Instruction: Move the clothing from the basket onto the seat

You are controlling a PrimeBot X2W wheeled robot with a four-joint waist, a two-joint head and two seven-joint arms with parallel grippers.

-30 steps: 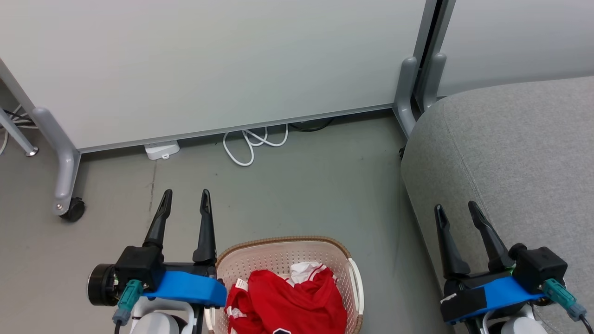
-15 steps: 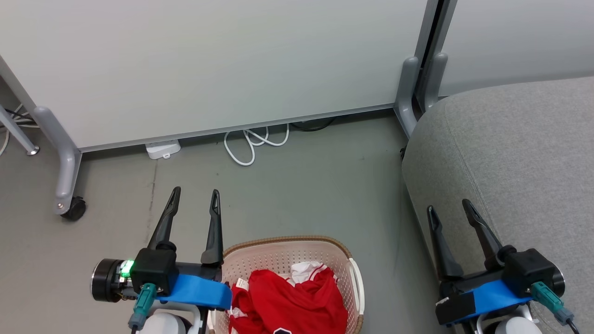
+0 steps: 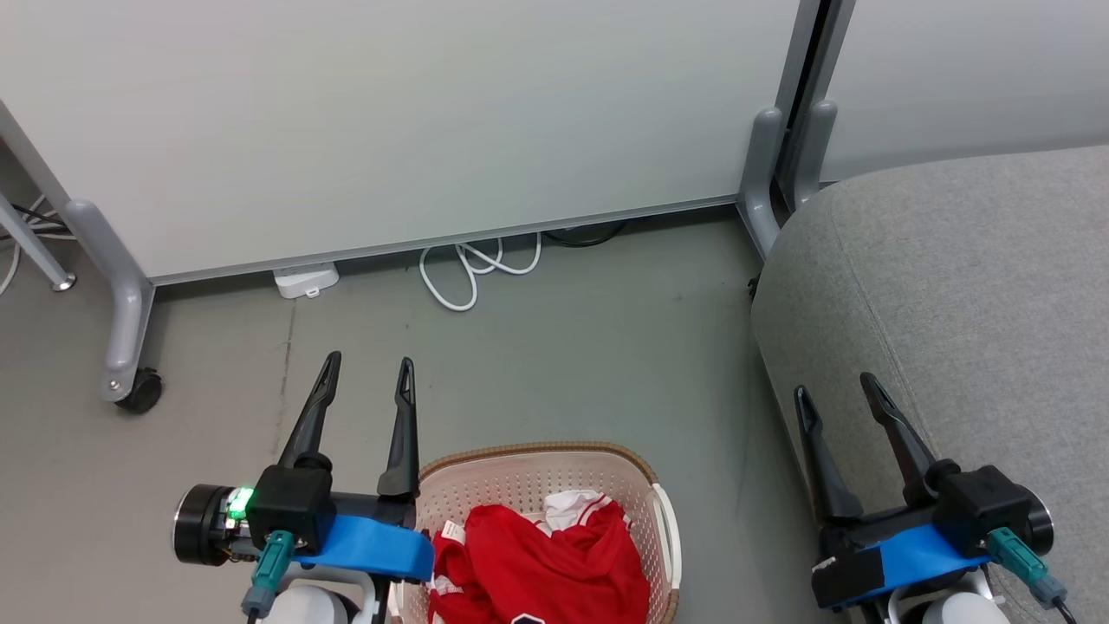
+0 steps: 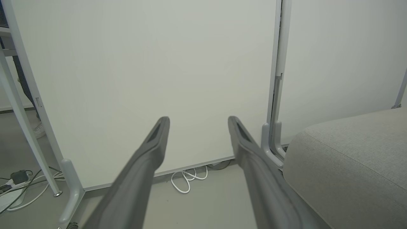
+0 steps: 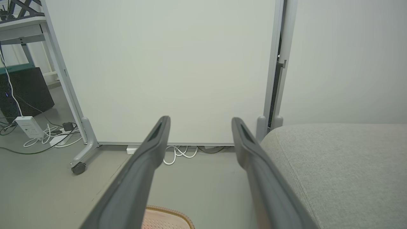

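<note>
Left hand [image 3: 370, 360] and right hand [image 3: 832, 384] gape wide, empty.

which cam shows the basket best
The head view: the basket shows its brown rim, perforated wall and a white handle, red clothing inside, though the near end is cut off. The right wrist view catches just a sliver of rim at its bottom edge.

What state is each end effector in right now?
Left end effector: open, holding nothing.
Right end effector: open, holding nothing.
</note>
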